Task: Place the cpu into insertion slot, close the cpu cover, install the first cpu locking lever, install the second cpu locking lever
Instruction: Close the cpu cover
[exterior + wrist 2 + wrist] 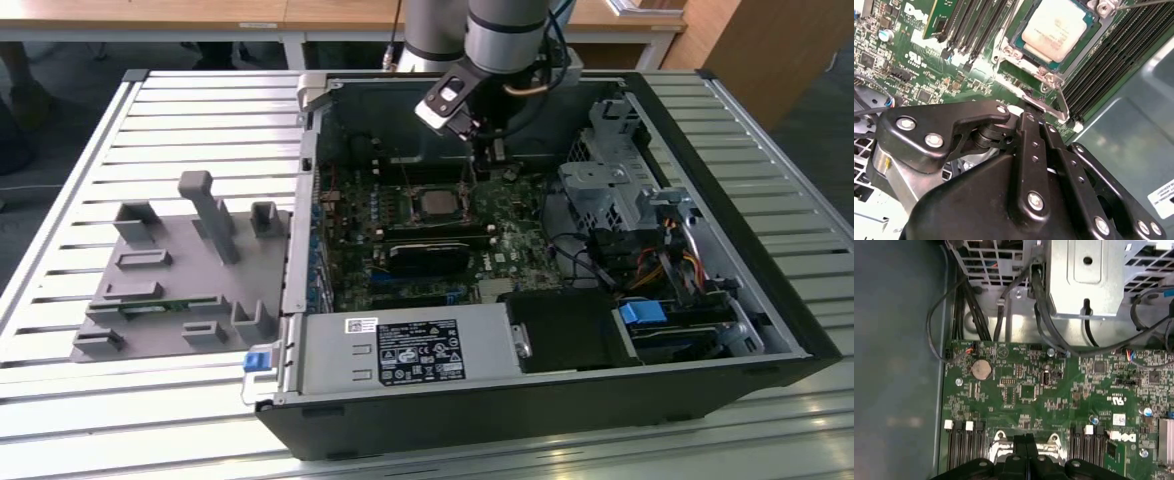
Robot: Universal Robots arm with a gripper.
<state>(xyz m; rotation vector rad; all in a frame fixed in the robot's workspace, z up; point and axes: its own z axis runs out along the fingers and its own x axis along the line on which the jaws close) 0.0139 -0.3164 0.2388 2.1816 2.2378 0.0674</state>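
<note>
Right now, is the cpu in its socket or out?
In. The cpu sits in the socket, metal frame around it, in the second wrist view.

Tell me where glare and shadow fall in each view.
Exterior view: daylight glares off the slatted table, while the case lies dim inside around the cpu. Second wrist view: the cpu shines pale, and the black gripper is dark apart from glinting screws. First wrist view: the metal bracket is brightly lit, the bare case panel dull and shaded.
</note>
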